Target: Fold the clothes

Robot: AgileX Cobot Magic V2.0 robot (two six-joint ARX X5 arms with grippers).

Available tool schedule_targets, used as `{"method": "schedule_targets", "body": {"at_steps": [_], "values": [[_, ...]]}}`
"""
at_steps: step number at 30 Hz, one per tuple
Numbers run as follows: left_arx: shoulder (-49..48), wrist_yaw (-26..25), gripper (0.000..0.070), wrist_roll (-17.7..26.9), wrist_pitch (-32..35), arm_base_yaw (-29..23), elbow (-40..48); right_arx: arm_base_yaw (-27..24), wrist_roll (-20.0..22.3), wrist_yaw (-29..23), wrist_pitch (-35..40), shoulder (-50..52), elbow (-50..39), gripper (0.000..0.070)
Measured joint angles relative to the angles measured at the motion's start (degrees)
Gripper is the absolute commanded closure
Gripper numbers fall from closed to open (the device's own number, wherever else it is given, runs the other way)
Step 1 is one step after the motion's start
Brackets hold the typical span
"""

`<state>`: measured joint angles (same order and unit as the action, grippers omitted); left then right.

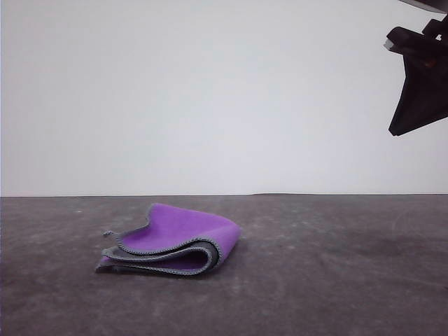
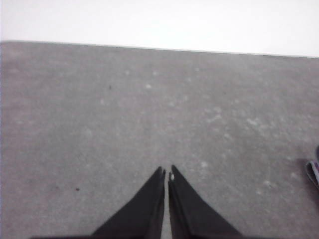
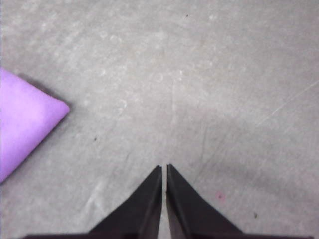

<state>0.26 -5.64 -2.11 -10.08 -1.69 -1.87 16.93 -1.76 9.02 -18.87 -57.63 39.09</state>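
The clothes point(image 1: 175, 241), a small cloth with its purple face out and grey stitched edging, lie folded in layers on the dark table left of centre. A purple corner of the clothes point(image 3: 27, 122) reaches into the right wrist view, and a sliver of their edge point(image 2: 314, 172) shows in the left wrist view. My right gripper point(image 3: 164, 167) hovers over bare table beside that corner, shut with nothing in it; its black body point(image 1: 420, 77) hangs high at the upper right in the front view. Over bare table, my left gripper point(image 2: 166, 171) is shut and empty too.
The grey, scuffed table point(image 1: 336, 266) stretches wide around the cloth. A plain white wall point(image 1: 210, 91) rises behind its far edge.
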Motion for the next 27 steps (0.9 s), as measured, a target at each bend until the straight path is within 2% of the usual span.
{"method": "schedule_targets", "body": {"at_steps": [8, 27], "values": [[0.01, 0.18, 0.07, 2.54, 0.01, 1.61, 0.0, 0.0, 0.0, 0.0, 0.9, 0.0, 0.0, 0.0689], [0.01, 0.17, 0.07, 2.76, -0.01, 2.32, 0.0, 0.07, 0.02, -0.04, 7.51, 0.5, 0.02, 0.0689]]}}
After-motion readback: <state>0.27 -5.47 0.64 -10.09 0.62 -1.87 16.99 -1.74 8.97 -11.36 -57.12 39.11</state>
